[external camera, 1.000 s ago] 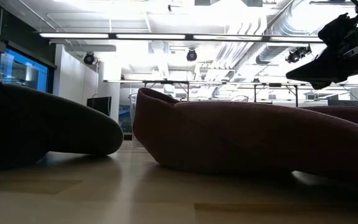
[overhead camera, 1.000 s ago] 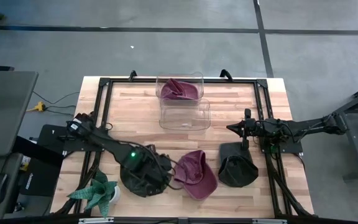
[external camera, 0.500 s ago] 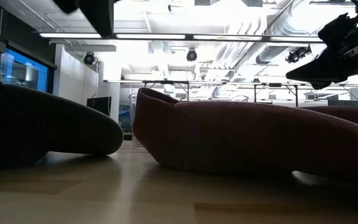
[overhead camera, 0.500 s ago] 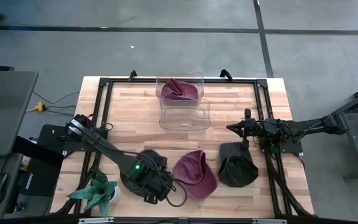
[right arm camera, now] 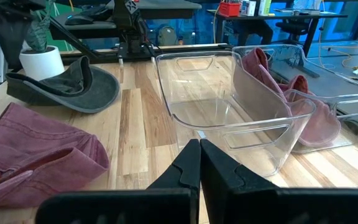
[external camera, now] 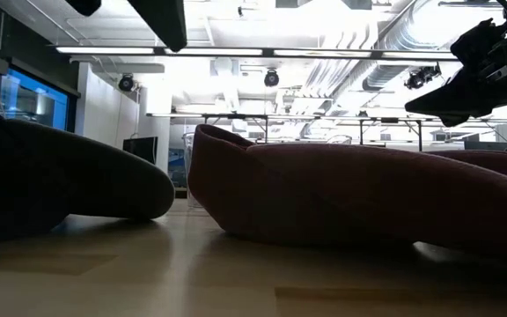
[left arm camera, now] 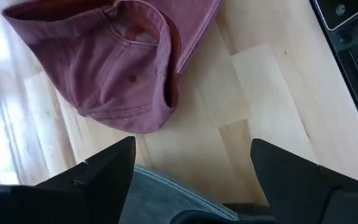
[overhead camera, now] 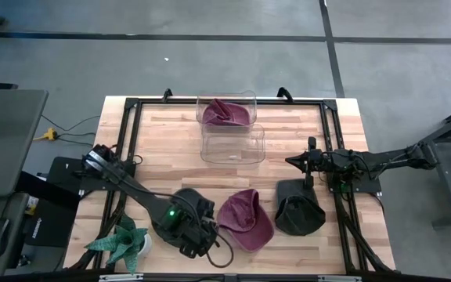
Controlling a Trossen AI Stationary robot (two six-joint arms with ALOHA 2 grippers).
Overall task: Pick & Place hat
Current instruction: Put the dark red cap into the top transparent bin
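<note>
Three hats lie on the wooden table: a dark grey hat (overhead camera: 180, 221) near the left, a maroon hat (overhead camera: 246, 218) in the middle, and a black hat (overhead camera: 298, 209) to the right. My left gripper (overhead camera: 196, 236) hangs open above the grey hat's edge (left arm camera: 166, 193), beside the maroon hat; its fingers (external camera: 161, 18) show high over the table. My right gripper (overhead camera: 307, 165) is shut and waits just beyond the black hat. Another maroon hat (overhead camera: 225, 112) sits in the far clear bin.
Two clear bins stand at the table's far middle: the far one (overhead camera: 227, 98) holds a hat, the nearer one (right arm camera: 229, 118) holds nothing. A potted plant (overhead camera: 124, 243) stands at the near left corner. Black frame rails run along the table's sides.
My left gripper has moved toward the table's near edge and a little to the right, over the grey hat toward the maroon hat, and its fingers have come into the top of the low view. The hats have stayed in place.
</note>
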